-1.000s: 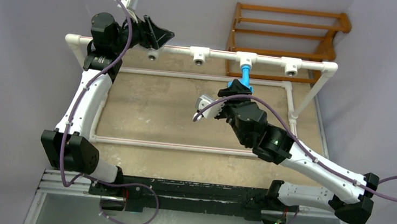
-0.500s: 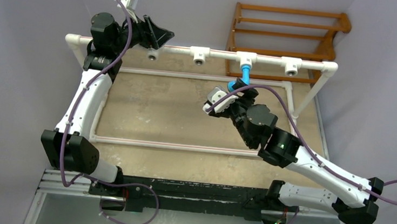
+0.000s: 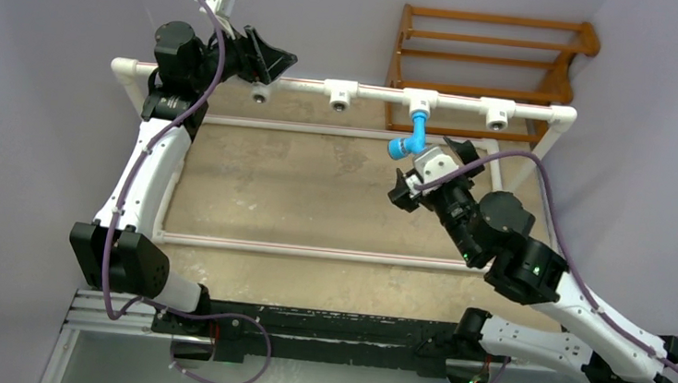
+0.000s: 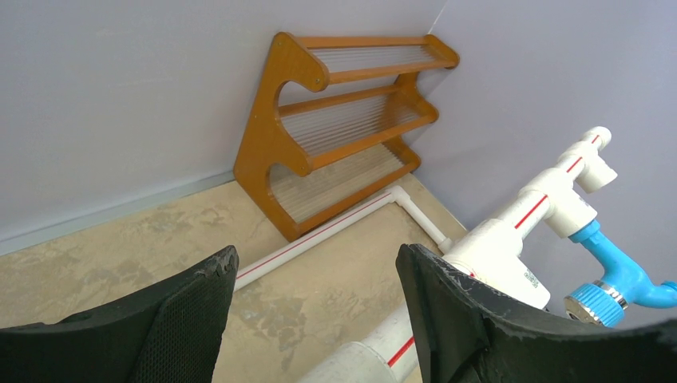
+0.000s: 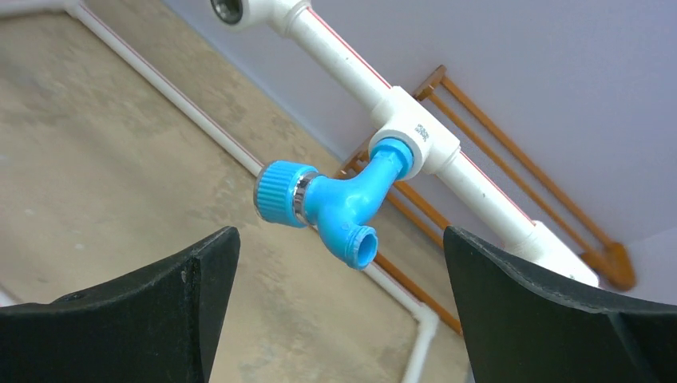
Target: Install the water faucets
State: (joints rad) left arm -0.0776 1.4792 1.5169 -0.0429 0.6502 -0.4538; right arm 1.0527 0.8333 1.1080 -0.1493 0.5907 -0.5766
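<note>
Water faucet [image 3: 411, 135] is a small bright blue plastic one with a bent body. It has a ribbed round knob with a silvery ring right behind it, and a short spout with an open round mouth. Its back end goes into a white tee [image 3: 420, 99] on the far rail of the white pipe frame [image 3: 303, 84], third tee from the left, so it's up on the rail and not lying on the table [image 3: 271, 186]. From above, the knob sticks out to the left and the body hangs toward the near side. The right claw [image 3: 427, 172] is just near and right of it with its jaws spread wide, holding nothing. In the right wrist view the faucet sits up between the two black fingers [image 5: 160, 311] and a bit beyond them, with clear daylight on both sides and no contact. The left claw [image 3: 271, 59] is way over at the far left end of the same rail, well apart from the faucet. It's spread open too, and the pipe runs below and beyond its fingers. A wooden rack [image 3: 494, 66] stands behind the frame at the far right.
</note>
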